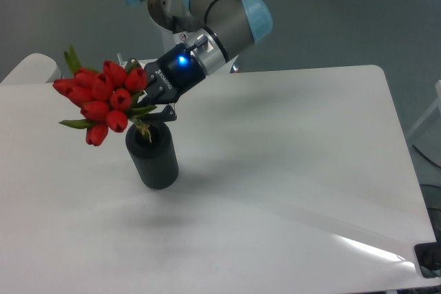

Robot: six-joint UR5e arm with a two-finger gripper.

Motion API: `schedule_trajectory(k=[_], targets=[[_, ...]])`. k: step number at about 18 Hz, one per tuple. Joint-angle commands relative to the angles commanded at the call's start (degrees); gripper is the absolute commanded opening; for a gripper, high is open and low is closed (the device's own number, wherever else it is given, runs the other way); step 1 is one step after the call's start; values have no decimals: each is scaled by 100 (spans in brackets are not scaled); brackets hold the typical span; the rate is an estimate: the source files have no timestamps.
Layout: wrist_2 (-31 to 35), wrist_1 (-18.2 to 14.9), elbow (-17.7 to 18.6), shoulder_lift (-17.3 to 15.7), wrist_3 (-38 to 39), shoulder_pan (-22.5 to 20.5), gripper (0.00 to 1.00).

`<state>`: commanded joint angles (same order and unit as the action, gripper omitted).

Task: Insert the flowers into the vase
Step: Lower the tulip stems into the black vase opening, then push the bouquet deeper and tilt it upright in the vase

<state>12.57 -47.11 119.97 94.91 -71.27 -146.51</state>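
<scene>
The flowers (100, 98), a tight bunch of red tulip buds with green leaves, lean up and to the left over the vase (153, 155). The vase is a dark grey ribbed cylinder standing upright on the white table. The stems run down into the round hole at its top. My gripper (146, 98) comes in from the upper right and is shut on the flowers just below the buds, right above the vase's mouth. The lower ends of the stems are hidden inside the vase.
The white table (289, 170) spreads to the right and front of the vase, with its edges at the right and the back. A second pale surface (27, 68) shows at the far left. The arm's base (169, 12) stands behind the table.
</scene>
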Motion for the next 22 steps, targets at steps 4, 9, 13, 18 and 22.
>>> schedule_trajectory(k=[4, 9, 13, 18, 22], targets=[[9, 9, 88, 97, -115, 9, 24], [17, 18, 176, 124, -247, -44, 24], [18, 26, 360, 194, -431, -70, 24], [141, 35, 405, 273, -475, -70, 24], [149, 27, 396, 335, -554, -79, 26]])
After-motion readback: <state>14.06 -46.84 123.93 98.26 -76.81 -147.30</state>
